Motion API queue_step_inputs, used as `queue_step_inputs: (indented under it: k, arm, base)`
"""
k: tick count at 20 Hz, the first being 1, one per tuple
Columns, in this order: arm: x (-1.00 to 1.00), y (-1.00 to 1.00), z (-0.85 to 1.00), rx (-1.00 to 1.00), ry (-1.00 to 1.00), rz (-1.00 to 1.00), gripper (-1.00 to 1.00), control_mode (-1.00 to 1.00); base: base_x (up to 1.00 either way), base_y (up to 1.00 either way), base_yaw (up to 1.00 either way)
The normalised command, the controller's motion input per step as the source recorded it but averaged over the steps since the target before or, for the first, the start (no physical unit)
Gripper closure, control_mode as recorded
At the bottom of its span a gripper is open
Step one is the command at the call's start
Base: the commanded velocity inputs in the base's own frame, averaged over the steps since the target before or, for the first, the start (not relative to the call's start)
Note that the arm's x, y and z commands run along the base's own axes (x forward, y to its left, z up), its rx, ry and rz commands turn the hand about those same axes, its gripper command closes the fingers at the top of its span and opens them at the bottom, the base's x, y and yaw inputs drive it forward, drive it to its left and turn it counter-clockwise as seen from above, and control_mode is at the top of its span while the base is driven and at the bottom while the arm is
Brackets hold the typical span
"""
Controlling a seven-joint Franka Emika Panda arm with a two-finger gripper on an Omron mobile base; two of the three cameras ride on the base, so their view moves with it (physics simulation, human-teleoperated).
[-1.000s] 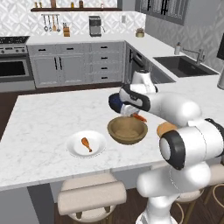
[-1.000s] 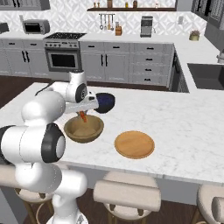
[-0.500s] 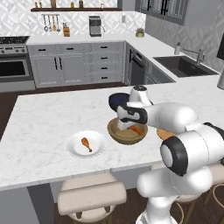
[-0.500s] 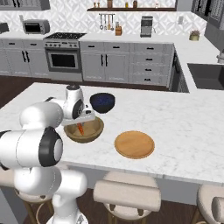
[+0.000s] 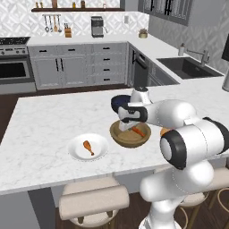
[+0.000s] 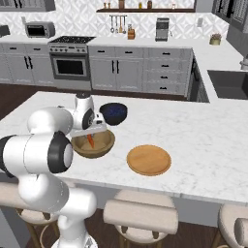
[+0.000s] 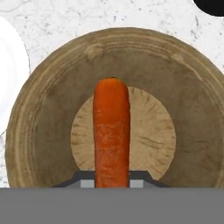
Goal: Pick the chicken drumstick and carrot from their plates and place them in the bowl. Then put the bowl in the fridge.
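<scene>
At the centre of the left base frame, the hand (image 5: 135,128) grips the carrot (image 7: 111,131) low inside the bowl (image 7: 52,109). The carrot looks light, stiff and smooth, best held mid-length. The chicken drumstick (image 5: 88,147) lies on the white plate (image 5: 74,151), lower left.

No readable text, labels, brands, numbers or signs anywhere. Appliances, cabinets and dishes carry no legible marking; anything on the far wall is too small to tell.
</scene>
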Motion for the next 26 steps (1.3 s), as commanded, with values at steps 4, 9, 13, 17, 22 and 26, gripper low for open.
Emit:
queue_step_inputs:
  k: [4, 9, 13, 17, 22, 26]
  arm:
    - [-0.08, 0.0, 0.0, 0.0, 0.0, 0.0, -1.0, -1.0]
    - [0.0, 0.0, 0.11, 0.0, 0.0, 0.0, -1.0, -1.0]
    - [-0.05, 0.4, 0.54, -0.11, 0.02, 0.0, -1.0, -1.0]
    - [-0.18, 0.97, 0.74, -0.05, 0.05, -0.03, -1.0, -1.0]
    - [-0.27, 1.0, 0.3, 0.0, 0.05, -0.15, -1.0, -1.0]
    - [-0.46, 1.0, -0.28, 0.04, -0.06, -0.09, -1.0, -1.0]
  base:
    - [0.0, 0.0, 0.0]
    - [0.0, 0.0, 0.0]
    - [0.0, 0.0, 0.0]
    - [0.0, 0.0, 0.0]
    - [0.0, 0.0, 0.0]
    - [0.0, 0.0, 0.0]
